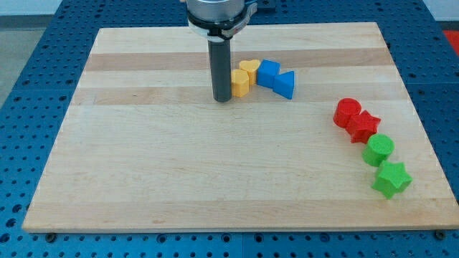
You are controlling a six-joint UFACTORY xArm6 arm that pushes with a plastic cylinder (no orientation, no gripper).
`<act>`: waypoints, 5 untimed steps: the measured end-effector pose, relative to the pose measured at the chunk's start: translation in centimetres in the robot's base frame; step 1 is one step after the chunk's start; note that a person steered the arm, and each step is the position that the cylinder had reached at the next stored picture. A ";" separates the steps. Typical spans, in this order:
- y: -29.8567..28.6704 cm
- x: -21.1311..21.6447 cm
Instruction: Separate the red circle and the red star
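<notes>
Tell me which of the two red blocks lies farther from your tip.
The red star. It sits lower and further to the view's right than the red circle, which it touches; my tip is beside the yellow blocks.

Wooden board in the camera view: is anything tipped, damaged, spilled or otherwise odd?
Nothing stands out. The red circle block and red star block touch at the view's right, above the green circle block and green star block. My tip rests beside the yellow hexagon block, far from both reds.

Arm (219, 14) cut off by view's top; board (143, 179) bottom left corner in view
</notes>
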State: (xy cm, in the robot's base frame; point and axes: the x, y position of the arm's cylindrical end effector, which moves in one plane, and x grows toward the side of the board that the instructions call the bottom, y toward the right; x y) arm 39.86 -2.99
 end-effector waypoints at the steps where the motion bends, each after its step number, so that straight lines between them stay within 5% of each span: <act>1: 0.0 2.4; 5: 10.1 3.4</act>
State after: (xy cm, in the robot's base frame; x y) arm 43.25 7.11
